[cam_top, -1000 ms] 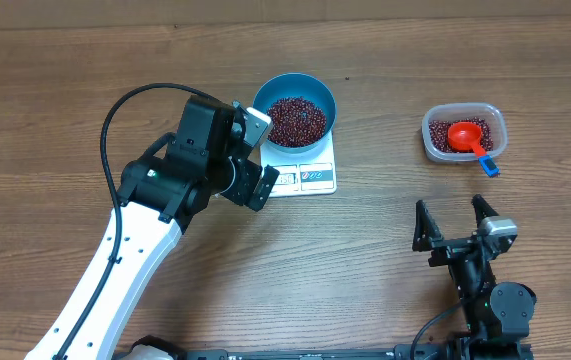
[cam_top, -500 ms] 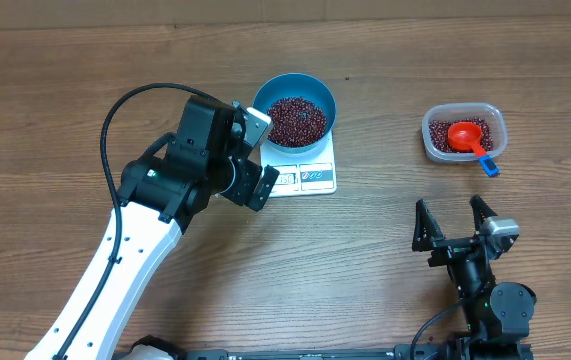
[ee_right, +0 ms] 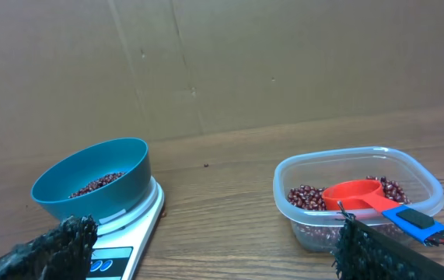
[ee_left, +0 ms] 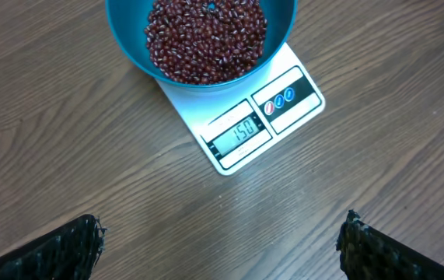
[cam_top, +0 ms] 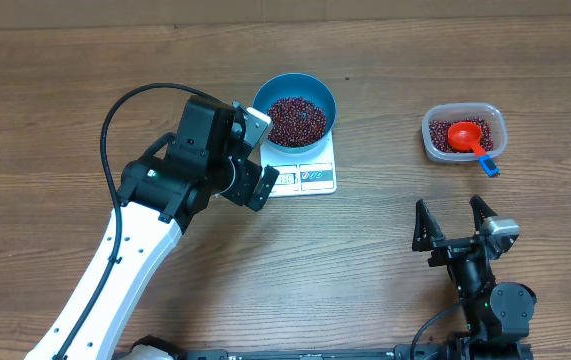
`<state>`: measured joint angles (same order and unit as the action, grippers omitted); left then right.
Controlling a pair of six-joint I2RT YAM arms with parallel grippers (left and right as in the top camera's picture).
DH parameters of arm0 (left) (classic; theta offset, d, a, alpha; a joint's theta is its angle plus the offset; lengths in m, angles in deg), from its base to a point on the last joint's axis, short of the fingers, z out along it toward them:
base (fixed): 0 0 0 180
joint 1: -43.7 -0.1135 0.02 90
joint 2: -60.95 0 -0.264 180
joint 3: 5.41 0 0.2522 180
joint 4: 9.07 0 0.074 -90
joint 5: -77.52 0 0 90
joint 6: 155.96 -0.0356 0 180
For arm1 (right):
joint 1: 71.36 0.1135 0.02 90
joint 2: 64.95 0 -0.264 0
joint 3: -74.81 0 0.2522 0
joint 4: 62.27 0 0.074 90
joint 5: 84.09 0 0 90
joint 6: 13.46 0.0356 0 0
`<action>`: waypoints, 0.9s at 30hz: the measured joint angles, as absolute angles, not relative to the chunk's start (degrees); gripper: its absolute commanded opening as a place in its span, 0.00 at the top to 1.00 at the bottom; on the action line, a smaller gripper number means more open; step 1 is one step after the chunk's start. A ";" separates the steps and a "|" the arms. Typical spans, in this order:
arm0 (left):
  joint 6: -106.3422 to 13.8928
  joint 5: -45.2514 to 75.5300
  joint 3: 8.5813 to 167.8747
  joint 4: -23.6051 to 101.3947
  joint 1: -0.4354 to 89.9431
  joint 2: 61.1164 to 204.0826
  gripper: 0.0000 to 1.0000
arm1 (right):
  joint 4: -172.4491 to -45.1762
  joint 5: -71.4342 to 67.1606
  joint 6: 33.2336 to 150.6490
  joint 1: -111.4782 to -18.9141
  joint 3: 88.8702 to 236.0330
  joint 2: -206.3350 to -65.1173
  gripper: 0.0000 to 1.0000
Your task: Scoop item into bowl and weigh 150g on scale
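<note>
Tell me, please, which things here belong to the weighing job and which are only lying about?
Belong to the job: beans, blue bowl, scale, clear tub of beans, red scoop.
Only lying about: small dark speck on the table; cardboard wall behind.

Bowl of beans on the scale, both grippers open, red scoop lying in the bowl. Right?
No. The red scoop lies in the clear tub, not the blue bowl; the overhead view shows it. The rest holds: beans in the bowl on the scale, left gripper and right gripper open.
</note>
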<state>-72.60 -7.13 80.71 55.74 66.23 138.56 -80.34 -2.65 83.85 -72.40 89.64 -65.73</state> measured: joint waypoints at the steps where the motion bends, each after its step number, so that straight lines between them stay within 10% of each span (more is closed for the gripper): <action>1: -72.60 -7.22 80.71 55.74 66.23 138.47 0.01 | -80.34 -2.63 83.88 -72.38 89.64 -65.73 0.00; 27: -69.45 -3.85 44.19 10.23 45.90 95.83 0.01 | -80.32 -2.65 84.01 -72.40 89.64 -65.73 0.00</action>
